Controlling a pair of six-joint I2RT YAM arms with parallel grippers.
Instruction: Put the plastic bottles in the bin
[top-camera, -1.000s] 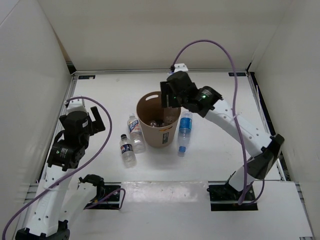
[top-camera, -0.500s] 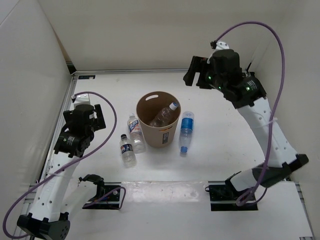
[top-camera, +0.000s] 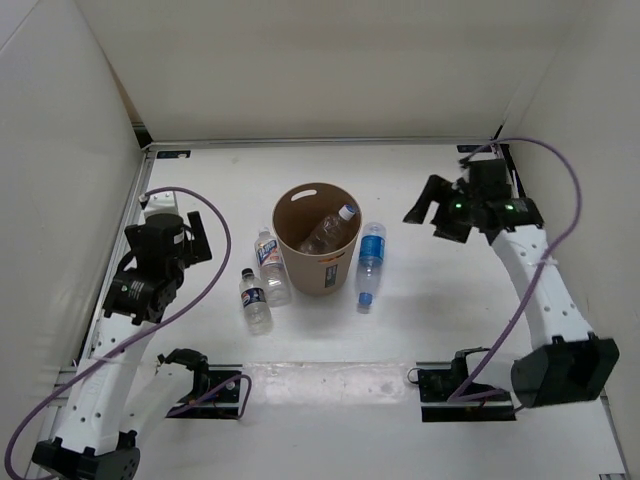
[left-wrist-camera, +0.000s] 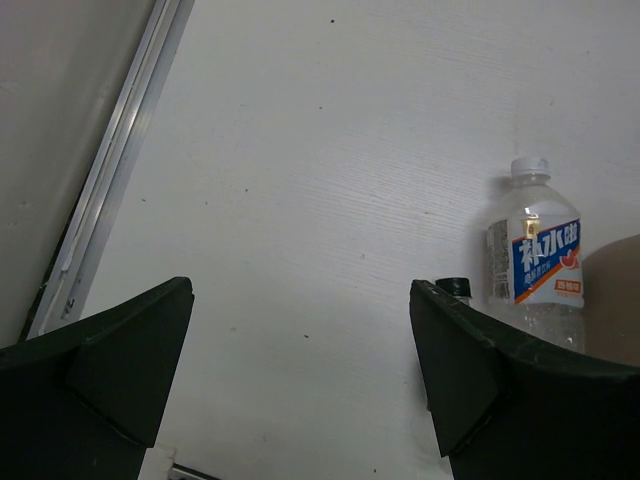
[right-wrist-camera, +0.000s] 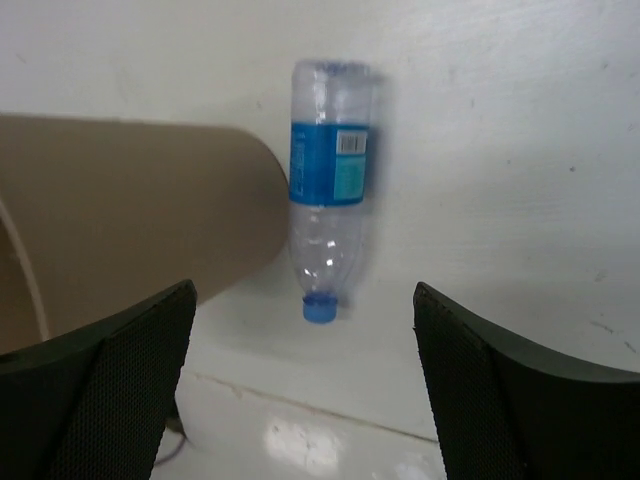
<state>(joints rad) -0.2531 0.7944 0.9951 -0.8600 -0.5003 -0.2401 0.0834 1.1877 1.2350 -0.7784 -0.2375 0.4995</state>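
Note:
The tan bin (top-camera: 300, 262) stands mid-table with one clear bottle (top-camera: 328, 228) lying inside it. A blue-label bottle (top-camera: 370, 262) lies on the table right of the bin, blue cap toward me; it also shows in the right wrist view (right-wrist-camera: 328, 190), beside the bin wall (right-wrist-camera: 130, 220). Two bottles are left of the bin: a white-cap one (top-camera: 270, 265) (left-wrist-camera: 535, 260) and a dark-cap one (top-camera: 255, 298), whose cap (left-wrist-camera: 455, 288) peeks past my finger. My left gripper (top-camera: 197, 235) (left-wrist-camera: 300, 370) is open and empty, left of them. My right gripper (top-camera: 428, 208) (right-wrist-camera: 305, 380) is open and empty, right of the bin.
White walls enclose the table on three sides, with a metal rail (left-wrist-camera: 110, 170) along the left edge. Two black base mounts (top-camera: 205, 385) (top-camera: 465, 385) and purple cables sit at the near edge.
My right arm has swung from over the bin out to the right, empty. A bottle now lies in the bin. My left arm has stayed about where it was.

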